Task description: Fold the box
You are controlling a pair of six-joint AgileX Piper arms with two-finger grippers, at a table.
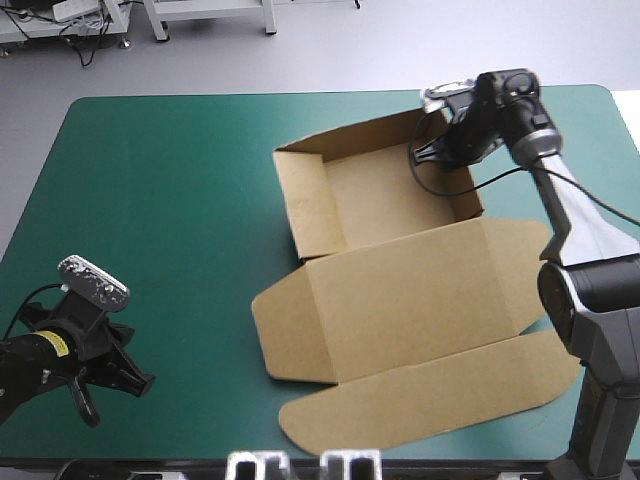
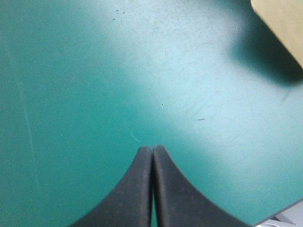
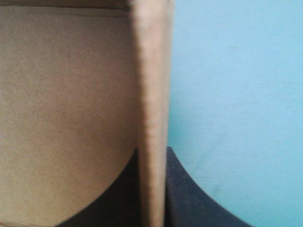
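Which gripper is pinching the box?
The right gripper, shut on a side wall of the box. The left gripper is shut on nothing, above the table.

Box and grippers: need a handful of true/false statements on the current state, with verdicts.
1. The right gripper is shut on the right wall of the box. True.
2. The left gripper holds a flap of the lid. False: it is shut on nothing, over bare teal-green cover near the table's near-left corner, apart from the box.
3. The lid hangs raised over the table, on the near side of the box. True.
4. The box is a flat sheet with nothing raised. False: its walls stand raised.
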